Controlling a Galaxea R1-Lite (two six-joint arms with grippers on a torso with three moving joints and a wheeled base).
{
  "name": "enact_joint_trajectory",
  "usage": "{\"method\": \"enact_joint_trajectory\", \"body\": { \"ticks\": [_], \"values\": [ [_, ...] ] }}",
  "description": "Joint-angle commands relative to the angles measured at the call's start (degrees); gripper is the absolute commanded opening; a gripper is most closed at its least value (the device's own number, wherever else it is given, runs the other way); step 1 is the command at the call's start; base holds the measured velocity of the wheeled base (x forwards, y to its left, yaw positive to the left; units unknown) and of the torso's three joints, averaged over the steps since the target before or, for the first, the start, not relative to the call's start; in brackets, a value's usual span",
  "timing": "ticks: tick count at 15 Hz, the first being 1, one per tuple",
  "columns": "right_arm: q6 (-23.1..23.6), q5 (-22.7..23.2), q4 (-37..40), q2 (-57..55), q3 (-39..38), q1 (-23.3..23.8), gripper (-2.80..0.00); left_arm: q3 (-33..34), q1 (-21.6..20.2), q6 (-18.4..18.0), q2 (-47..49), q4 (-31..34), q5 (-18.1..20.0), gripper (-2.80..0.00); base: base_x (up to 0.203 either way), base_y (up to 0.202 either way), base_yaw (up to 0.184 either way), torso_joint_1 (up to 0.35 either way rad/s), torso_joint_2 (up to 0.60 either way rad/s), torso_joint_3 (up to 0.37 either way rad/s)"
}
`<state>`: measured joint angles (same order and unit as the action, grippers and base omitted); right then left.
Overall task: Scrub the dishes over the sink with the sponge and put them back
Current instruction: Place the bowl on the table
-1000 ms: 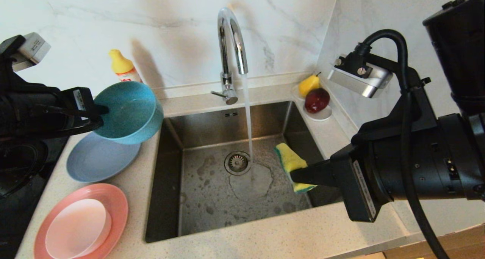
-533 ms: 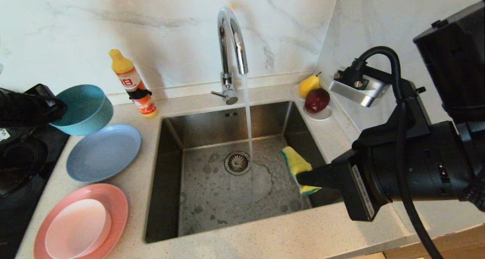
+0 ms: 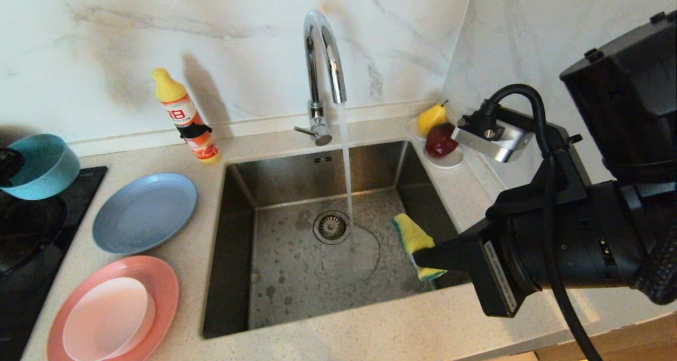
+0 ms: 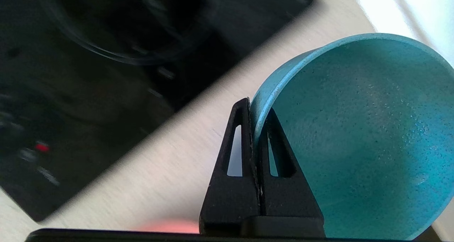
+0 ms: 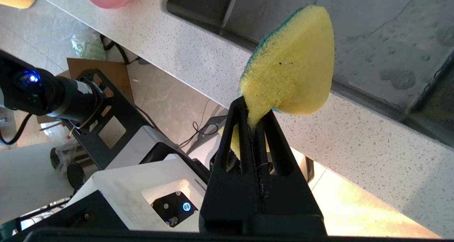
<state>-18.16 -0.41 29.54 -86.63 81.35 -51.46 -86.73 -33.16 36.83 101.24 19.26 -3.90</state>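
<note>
Head view, left: the left gripper (image 3: 9,163) sits at the 9 o'clock edge, clamped on the rim of the teal bowl (image 3: 39,166), which hangs above the black cooktop (image 3: 31,229)
Head view, counter: the grey-blue plate (image 3: 144,212) lies between cooktop and sink (image 3: 317,244); at 7 o'clock the salmon-pink plate (image 3: 113,308) carries the pale pink bowl (image 3: 108,318); an orange detergent bottle (image 3: 185,119) stands at 11 o'clock by the wall
Head view, sink: the tap (image 3: 322,70) runs a stream down beside the drain strainer (image 3: 331,227); the right gripper (image 3: 431,256), reaching in from 3 o'clock, pinches the sponge (image 3: 414,238) above the basin's right side; a saucer (image 3: 449,161) with a pear (image 3: 431,118) and a red fruit (image 3: 440,139) sits at 1 o'clock
Left wrist view: the two black fingers (image 4: 234,171) are together on the bowl's rim (image 4: 262,107), one inside, one outside; the bowl is held roughly upright
Right wrist view: the fingers (image 5: 230,164) are squeezed on the sponge's narrow tail, its yellow face (image 5: 294,79) towards the camera, green edge behind, over the sink's near wall and counter edge (image 5: 354,135)
</note>
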Motion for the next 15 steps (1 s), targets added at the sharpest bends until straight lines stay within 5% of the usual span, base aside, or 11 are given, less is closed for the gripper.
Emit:
{"method": "enact_joint_trajectory", "body": {
  "ticks": [1,11,15],
  "values": [
    [-0.1,0.1,0.2,-0.2,-0.5,0.0,-2.8,-1.7,-4.1,0.8,6.5,0.0,0.0,-2.8,0.0,0.0,0.0,0.0,0.0,0.0],
    [-0.2,0.3,-1.2,-1.3,-1.1,-0.1,-2.8,-12.1,-14.8,1.8,20.6,-0.1,0.1,-2.8,0.0,0.0,0.0,0.0,0.0,0.0],
    [-0.4,0.4,-2.8,-0.6,-3.3,-0.2,-2.8,-13.4,-16.8,1.8,23.5,-0.1,3.6,-2.8,0.0,0.0,0.0,0.0,0.0,0.0]
  ]
}}
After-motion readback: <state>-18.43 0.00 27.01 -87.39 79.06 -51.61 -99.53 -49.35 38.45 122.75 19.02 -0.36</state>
